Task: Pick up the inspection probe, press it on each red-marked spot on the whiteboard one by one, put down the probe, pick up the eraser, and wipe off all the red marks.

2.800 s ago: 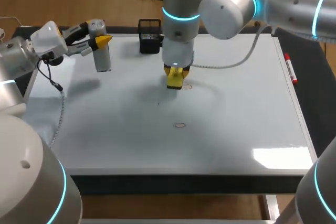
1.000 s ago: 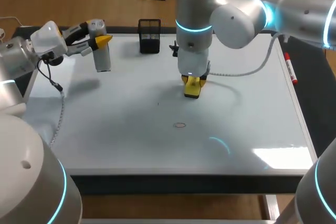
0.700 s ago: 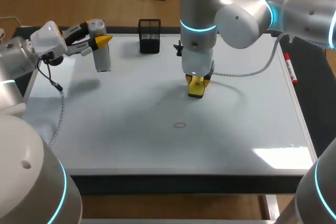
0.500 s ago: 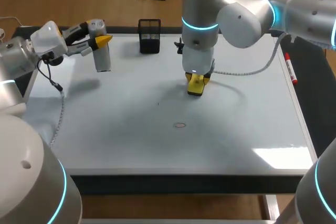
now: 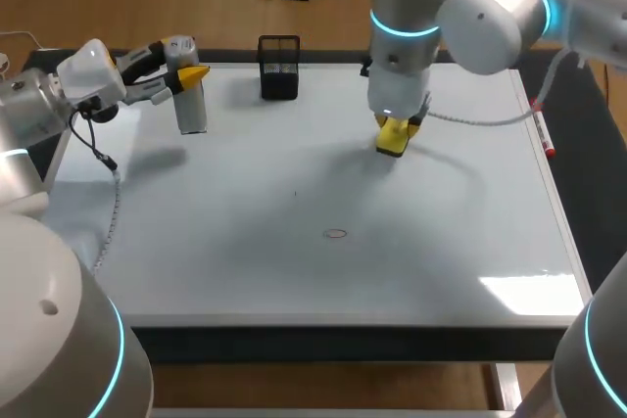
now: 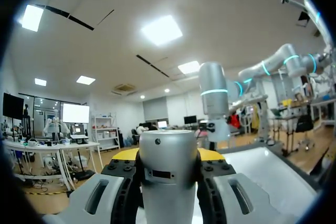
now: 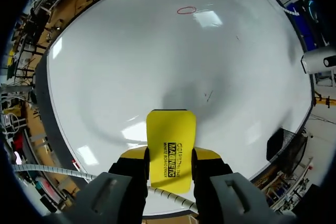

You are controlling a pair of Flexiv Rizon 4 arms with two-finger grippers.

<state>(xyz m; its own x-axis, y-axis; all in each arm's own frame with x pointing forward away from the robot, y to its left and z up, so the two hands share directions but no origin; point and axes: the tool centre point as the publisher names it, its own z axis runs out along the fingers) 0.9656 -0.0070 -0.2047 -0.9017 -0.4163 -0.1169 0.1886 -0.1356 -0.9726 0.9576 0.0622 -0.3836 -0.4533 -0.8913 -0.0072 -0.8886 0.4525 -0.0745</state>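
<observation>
Right gripper [image 7: 170,154] fingers pressed from both sides on the yellow eraser [image 7: 170,129], held over the whiteboard's [image 5: 294,271] far middle, well apart from a red ring mark [image 5: 336,234]; left gripper [image 6: 168,156] clasps the upright silver probe [image 5: 192,110] at the board's far-left corner.

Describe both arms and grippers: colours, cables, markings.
The left arm and right arm are both rounded silver-grey tubes with glowing cyan rings at the joints. The left gripper and right gripper have pale grey housings, black fingers and yellow tips. A pale cable loops from the right wrist; a thin black cable hangs by the left.
</observation>
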